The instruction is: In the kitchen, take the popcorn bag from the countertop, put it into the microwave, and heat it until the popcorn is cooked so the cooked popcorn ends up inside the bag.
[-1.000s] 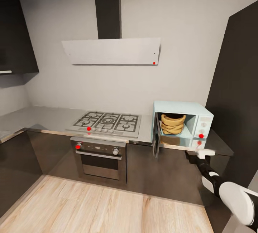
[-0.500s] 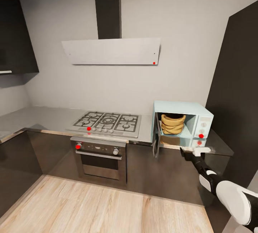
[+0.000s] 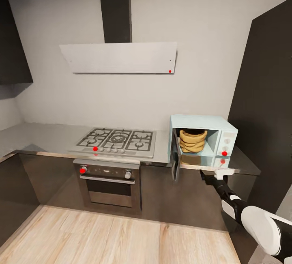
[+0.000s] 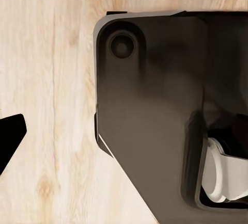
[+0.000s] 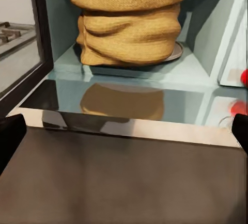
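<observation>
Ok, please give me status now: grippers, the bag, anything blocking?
Right gripper open, empty, below the pale mint-blue microwave. Left gripper over wooden floor, state unclear. Mustard-yellow wrinkly popcorn bag inside, door open. Nothing blocking.

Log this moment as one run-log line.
popcorn bag: inside microwave | door: open | right end effector: open, empty, below microwave opening | left end effector: state unclear

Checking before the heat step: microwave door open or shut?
Open. The microwave door is swung out to the left, edge-on in the head view, and the popcorn bag sits exposed inside on the turntable.
</observation>
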You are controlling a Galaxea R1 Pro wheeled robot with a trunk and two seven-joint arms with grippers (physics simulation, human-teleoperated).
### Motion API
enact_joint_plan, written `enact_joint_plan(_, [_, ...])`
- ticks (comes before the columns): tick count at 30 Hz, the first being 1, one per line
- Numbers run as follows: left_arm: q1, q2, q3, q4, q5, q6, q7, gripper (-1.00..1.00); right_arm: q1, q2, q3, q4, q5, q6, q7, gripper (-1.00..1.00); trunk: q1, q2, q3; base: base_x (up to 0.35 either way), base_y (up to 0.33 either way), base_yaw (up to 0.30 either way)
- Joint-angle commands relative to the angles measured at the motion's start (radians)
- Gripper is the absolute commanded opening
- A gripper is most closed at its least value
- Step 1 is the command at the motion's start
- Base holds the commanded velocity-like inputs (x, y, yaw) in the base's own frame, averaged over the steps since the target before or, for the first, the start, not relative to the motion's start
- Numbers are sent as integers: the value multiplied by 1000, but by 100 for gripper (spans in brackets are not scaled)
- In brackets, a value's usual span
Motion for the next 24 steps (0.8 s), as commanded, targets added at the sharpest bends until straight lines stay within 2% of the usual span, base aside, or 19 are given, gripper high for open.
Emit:
enact_joint_plan(1, [1, 0, 1, -1, 0, -1, 1, 100, -1, -1, -9, 3, 2, -5, 4, 100, 1, -1, 0, 55, 48, -81])
enact_joint_plan(2, [1, 0, 1, -1, 0, -1, 1, 100, -1, -1, -9, 2, 2, -5, -1, 100, 1, -1, 0, 35, 31, -52])
enact_joint_plan(6, [1, 0, 1, -1, 0, -1, 1, 100, -1, 0, -18, -24, 2, -1, -111, 100, 1, -1, 0, 7, 6, -10])
enact_joint_plan(9, [1, 0, 0, -1, 0, -1, 1, 100, -1, 5, -19, -54, 1, -1, -147, 100, 1, -1, 0, 125, 80, -1])
enact_joint_plan(18, [1, 0, -2, -1, 0, -1, 1, 100, -1, 7, -11, -62, 1, -7, -145, 100, 1, -1, 0, 289, 17, 0])
enact_joint_plan(24, [1, 0, -2, -1, 0, 0, 1, 100, -1, 7, -9, -62, 2, -7, -145, 100, 1, -1, 0, 78, 0, 0])
